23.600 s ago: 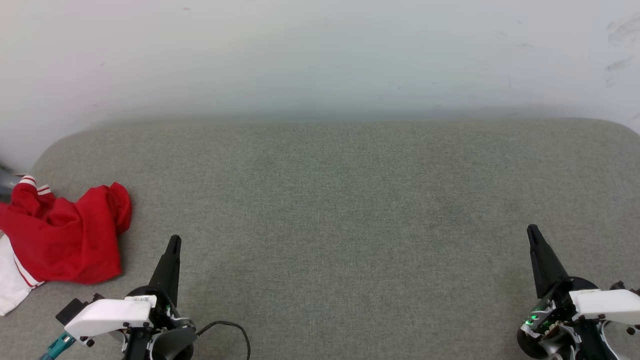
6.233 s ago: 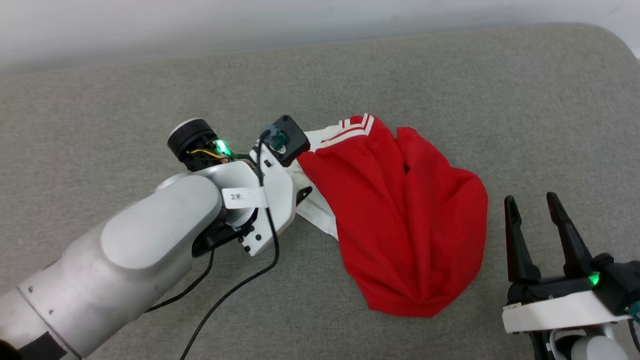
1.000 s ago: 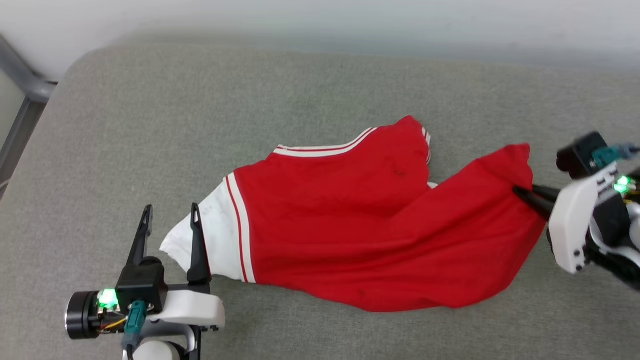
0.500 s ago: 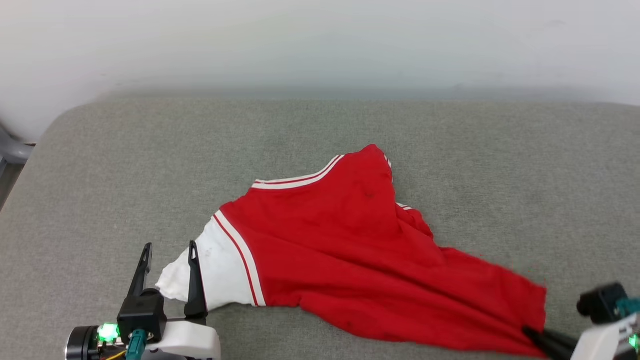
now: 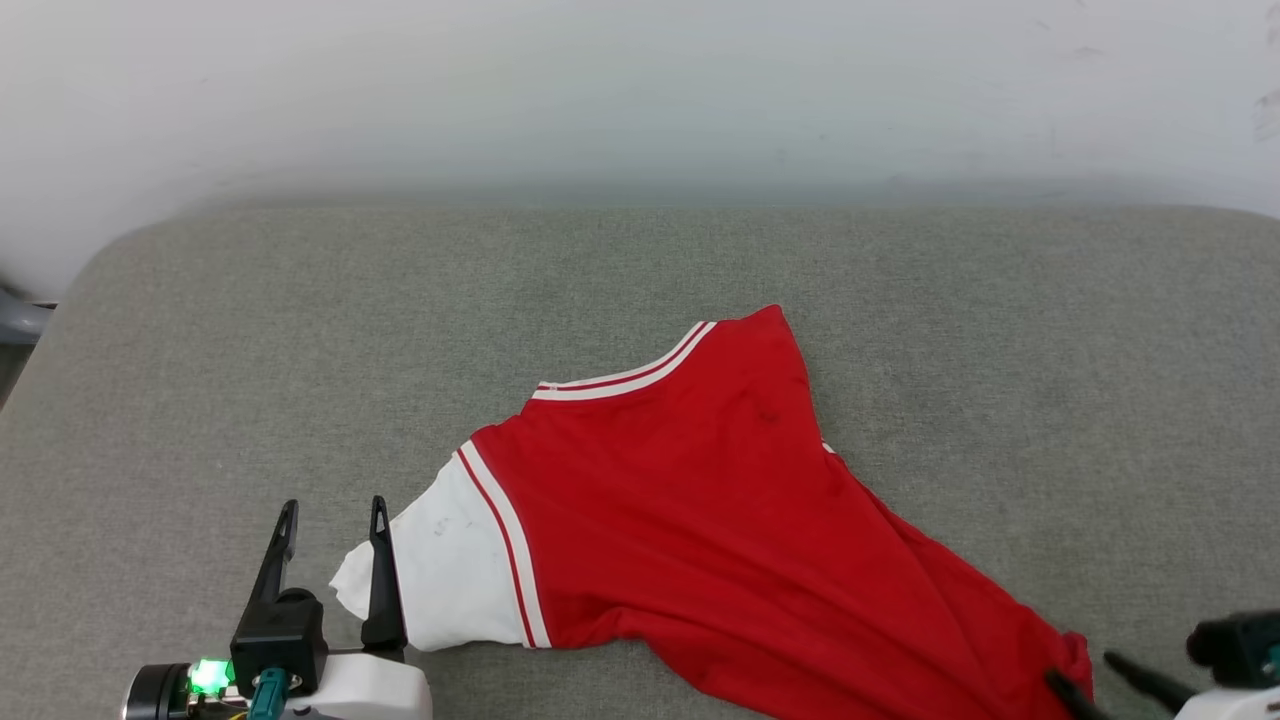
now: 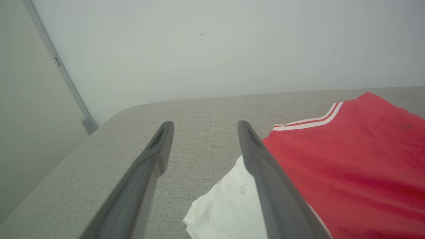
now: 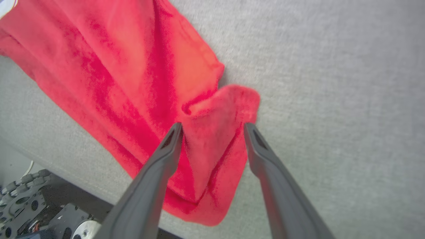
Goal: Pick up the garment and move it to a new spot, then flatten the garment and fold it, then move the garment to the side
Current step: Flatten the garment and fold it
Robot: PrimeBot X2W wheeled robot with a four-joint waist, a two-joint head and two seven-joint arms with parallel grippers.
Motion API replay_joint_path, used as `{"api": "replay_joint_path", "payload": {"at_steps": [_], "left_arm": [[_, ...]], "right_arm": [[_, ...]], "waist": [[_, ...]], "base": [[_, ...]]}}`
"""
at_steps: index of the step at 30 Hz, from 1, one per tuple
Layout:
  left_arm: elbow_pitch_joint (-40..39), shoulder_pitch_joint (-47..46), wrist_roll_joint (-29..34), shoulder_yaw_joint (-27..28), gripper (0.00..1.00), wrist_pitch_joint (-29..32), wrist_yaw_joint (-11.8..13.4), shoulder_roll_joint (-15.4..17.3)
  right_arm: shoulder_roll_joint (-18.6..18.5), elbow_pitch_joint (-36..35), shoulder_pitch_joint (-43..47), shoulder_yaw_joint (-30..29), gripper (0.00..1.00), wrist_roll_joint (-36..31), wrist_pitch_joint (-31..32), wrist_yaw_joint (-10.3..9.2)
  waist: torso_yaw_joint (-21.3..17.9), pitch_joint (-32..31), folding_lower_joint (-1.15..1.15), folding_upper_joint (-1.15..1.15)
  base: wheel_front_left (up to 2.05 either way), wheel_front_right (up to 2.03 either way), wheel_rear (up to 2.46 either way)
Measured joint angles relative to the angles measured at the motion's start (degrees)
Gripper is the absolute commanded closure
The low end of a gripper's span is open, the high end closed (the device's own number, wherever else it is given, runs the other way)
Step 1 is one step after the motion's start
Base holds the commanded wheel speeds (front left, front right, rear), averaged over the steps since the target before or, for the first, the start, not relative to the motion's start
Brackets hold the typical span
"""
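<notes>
On the grey cushion (image 5: 300, 330) we list one garment (image 5: 700, 520), red, rumpled, its white sleeve (image 5: 450, 570) beside our left gripper (image 5: 334, 503), jaws apart; our right gripper (image 7: 213, 125), jaws likewise apart, straddles its red corner.

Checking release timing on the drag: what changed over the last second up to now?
The right gripper, clamped a second ago on the red corner of the shirt, pulled it toward the robot's near right and has now opened. The corner lies loose between its fingers on the cushion, and the shirt is stretched out along that pull. Unchanged: the left gripper is open at the white sleeve, not holding it.
</notes>
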Motion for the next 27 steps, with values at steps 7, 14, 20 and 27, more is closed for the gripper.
{"api": "replay_joint_path", "payload": {"at_steps": [7,14,20,27], "left_arm": [[0.0,0.1,0.6,-0.1,0.00,0.0,-0.5,-0.3],[-0.4,-1.8,1.2,-1.2,0.00,0.0,-0.8,-0.7],[-0.4,-4.6,1.6,-2.3,0.00,0.0,-1.3,-1.1],[-0.5,-7.0,2.0,-3.7,0.00,0.0,-1.5,-1.9]], "right_arm": [[0.6,-10.0,-5.1,-9.8,0.00,-5.0,-0.3,-0.01],[-3.5,-13.4,-18.3,-4.8,0.00,-6.5,5.8,-0.01],[-7.4,-11.1,-30.9,7.1,0.00,-2.8,16.0,-0.01],[-8.0,-3.6,-43.1,20.4,0.00,2.2,25.6,-0.01]], "waist": [[0.5,0.2,0.00,0.00],[1.7,2.8,0.00,0.00],[3.4,5.8,0.00,0.00],[5.7,9.1,0.01,0.00]], "base": [[0.00,0.00,0.00],[0.00,0.00,0.00],[0.00,0.00,0.00],[0.00,0.00,0.00]]}}
